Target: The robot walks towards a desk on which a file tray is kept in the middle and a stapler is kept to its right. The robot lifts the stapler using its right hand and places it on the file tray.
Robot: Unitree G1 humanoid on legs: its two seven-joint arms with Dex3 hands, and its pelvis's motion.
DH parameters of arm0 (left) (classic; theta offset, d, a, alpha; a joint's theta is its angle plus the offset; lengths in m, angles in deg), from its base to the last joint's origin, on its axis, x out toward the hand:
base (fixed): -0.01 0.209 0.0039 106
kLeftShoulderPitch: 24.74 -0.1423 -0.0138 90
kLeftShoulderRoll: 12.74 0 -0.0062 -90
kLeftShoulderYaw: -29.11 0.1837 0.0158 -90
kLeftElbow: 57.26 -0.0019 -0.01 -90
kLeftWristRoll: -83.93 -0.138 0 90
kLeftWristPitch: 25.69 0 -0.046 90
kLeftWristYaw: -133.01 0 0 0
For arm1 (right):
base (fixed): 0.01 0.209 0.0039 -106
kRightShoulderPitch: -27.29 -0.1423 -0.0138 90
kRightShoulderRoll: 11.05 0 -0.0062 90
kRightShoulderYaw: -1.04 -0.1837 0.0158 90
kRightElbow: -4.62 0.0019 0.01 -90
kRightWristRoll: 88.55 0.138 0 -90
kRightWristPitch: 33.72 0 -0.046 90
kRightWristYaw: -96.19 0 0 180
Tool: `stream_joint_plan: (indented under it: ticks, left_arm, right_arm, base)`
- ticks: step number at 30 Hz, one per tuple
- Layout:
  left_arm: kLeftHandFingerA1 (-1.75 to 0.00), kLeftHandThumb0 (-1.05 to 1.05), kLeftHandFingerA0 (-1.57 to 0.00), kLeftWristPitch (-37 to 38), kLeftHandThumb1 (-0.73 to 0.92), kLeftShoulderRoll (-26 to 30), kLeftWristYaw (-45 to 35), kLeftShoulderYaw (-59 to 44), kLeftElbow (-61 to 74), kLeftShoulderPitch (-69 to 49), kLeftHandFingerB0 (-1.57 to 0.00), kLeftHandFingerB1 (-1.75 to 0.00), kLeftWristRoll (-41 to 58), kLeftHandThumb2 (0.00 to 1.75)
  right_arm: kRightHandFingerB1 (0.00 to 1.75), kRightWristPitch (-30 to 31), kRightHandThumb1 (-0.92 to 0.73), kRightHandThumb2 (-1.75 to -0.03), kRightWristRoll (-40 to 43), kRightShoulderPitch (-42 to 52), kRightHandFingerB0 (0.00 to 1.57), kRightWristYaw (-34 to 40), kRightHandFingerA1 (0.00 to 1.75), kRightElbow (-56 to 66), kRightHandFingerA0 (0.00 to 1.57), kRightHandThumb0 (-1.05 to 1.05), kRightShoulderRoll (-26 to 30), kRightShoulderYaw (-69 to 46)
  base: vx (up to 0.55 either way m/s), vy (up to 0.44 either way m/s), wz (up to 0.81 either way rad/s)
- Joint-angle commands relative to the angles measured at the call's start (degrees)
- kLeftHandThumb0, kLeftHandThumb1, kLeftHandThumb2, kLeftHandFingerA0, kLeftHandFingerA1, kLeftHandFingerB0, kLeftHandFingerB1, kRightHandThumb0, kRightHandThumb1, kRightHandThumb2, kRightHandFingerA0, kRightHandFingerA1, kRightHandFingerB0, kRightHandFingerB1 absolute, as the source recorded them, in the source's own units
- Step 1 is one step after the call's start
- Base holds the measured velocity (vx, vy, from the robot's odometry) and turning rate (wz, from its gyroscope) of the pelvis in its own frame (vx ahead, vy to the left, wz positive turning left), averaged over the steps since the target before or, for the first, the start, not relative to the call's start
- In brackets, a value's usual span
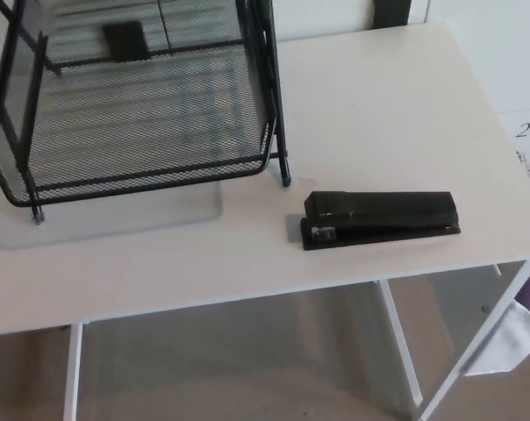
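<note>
Since neither hand shows in your view, you cannot tell whether either is released, clenched or grasping, nor place things against it. You see the stapler [379, 219] lying flat on the desk [379, 96], near the tray [142, 181], just off its right front foot, outside the mesh, untouched.

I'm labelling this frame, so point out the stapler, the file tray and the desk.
stapler [379, 210], head view, middle of its top arm.
file tray [151, 175], head view, front rim.
desk [379, 96], head view, bare white top.
</note>
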Motion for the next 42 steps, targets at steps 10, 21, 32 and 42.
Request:
stream_joint_plan:
  ticks: [10,21,32,42]
  left_arm:
    - [-1.42,-0.84,-0.73,-1.36,0.43,1.12,-0.13,0.71,-0.24,1.29,-0.56,-1.18,-0.73,1.05]
    - [-1.14,-0.82,-0.69,-1.63,0.41,1.04,0.34,0.67,-0.38,1.33,-0.56,-1.02,-0.42,1.12]
    - [-1.10,-0.83,-0.65,-2.52,0.38,0.97,0.47,0.77,0.21,2.43,-0.58,-1.01,-0.43,1.16]
    - [-1.13,-0.85,-0.74,-2.63,0.35,0.00,0.83,-0.26,-0.11,3.40,-0.46,-0.95,0.38,1.16]
  right_arm:
    - [0.13,0.97,-0.63,-0.84,2.11,1.28,0.00,-1.09,0.47,3.02,0.06,-0.60,-0.56,-1.50]
    - [0.14,1.31,-0.73,-0.62,0.19,0.71,0.00,-0.39,0.41,1.54,0.18,-0.64,0.25,-0.33]
    - [0.17,-1.39,-0.57,-0.92,2.60,1.11,0.00,-0.15,0.52,0.45,0.09,-0.72,-0.40,-2.06]
    - [0.21,1.17,-0.71,-0.63,9.01,-0.71,0.04,6.09,0.43,19.23,0.17,-0.63,-0.27,-15.82]
  base:
    - [0.03,0.142,0.04]
    - [0.00,0.000,0.00]
    - [0.00,0.000,0.00]
    - [0.00,0.000,0.00]
